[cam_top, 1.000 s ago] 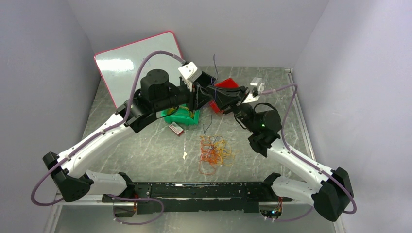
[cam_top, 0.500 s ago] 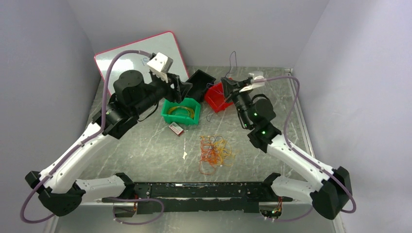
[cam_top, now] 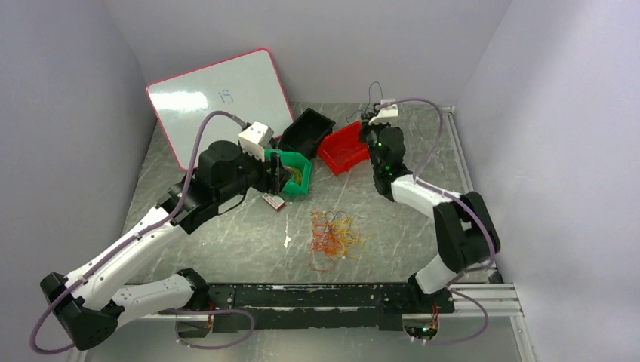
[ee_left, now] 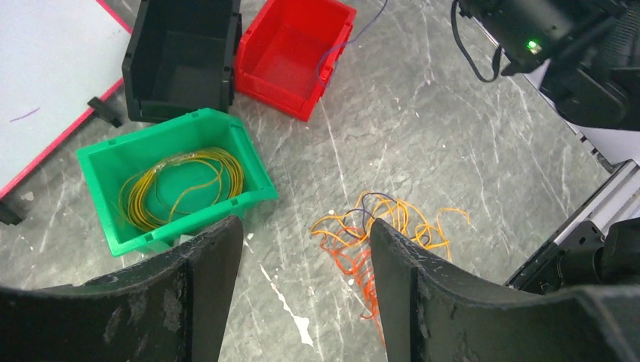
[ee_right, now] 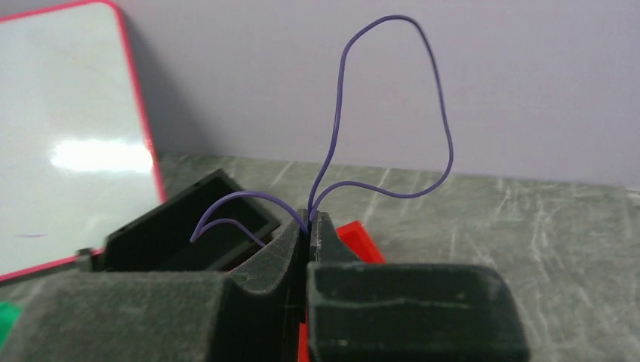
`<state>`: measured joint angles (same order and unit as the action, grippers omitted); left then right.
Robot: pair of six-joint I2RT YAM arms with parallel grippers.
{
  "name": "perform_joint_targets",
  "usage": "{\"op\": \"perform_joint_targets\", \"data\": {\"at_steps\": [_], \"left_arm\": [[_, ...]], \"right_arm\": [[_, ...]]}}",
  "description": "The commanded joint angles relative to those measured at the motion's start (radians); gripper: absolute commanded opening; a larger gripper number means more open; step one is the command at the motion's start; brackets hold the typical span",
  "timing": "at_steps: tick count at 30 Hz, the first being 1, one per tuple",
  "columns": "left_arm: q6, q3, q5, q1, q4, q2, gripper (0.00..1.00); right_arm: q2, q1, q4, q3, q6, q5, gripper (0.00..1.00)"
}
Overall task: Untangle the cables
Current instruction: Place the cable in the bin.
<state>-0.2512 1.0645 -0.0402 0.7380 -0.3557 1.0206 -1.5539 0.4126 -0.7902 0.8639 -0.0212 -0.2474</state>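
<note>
A tangle of orange, red and yellow cables (cam_top: pixel 334 235) lies on the table near the front centre; it also shows in the left wrist view (ee_left: pixel 343 223), with a purple strand in it. A yellow cable coil (ee_left: pixel 181 185) lies in the green bin (cam_top: pixel 290 181). My left gripper (cam_top: pixel 276 175) is open and empty, held above the table beside the green bin (ee_left: pixel 173 132), jaws wide apart (ee_left: pixel 302 230). My right gripper (cam_top: pixel 367 126) is shut on a thin purple cable (ee_right: pixel 445 136) over the red bin (cam_top: pixel 343 148), and its loop stands up above the fingertips (ee_right: pixel 309 222).
A black bin (cam_top: pixel 306 132) stands behind the green one, next to the red bin (ee_left: pixel 290 45). A white board with a red rim (cam_top: pixel 219 98) leans at the back left. A small red and white item (cam_top: pixel 273 200) lies in front of the green bin.
My left arm has drawn back from the rear centre to beside the green bin. My right arm has swung back and right with the purple cable, ending over the red bin.
</note>
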Motion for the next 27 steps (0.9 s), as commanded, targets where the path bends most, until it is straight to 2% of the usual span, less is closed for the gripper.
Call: {"op": "perform_joint_targets", "data": {"at_steps": [1,7,9,13,23,27], "left_arm": [[-0.008,-0.017,0.038,-0.014,0.022,-0.016,0.67],[0.081,-0.012,0.009,-0.038,0.045,0.02,0.66],[0.1,-0.018,0.022,-0.057,0.077,0.028,0.67],[0.108,-0.016,0.049,-0.105,0.113,0.056,0.66],[0.163,-0.013,0.125,-0.237,0.18,0.134,0.63],[0.146,-0.035,0.204,-0.309,0.206,0.151,0.6]], "right_arm": [[-0.11,-0.052,-0.188,0.082,0.1,0.065,0.0],[-0.326,-0.086,-0.437,0.133,0.185,0.101,0.0],[-0.365,-0.095,-0.42,0.189,0.208,0.132,0.0],[-0.412,-0.1,-0.434,0.201,0.266,0.167,0.0],[-0.367,-0.099,-0.326,0.082,0.373,0.28,0.0],[-0.366,-0.099,-0.271,0.077,0.386,0.305,0.0]]}}
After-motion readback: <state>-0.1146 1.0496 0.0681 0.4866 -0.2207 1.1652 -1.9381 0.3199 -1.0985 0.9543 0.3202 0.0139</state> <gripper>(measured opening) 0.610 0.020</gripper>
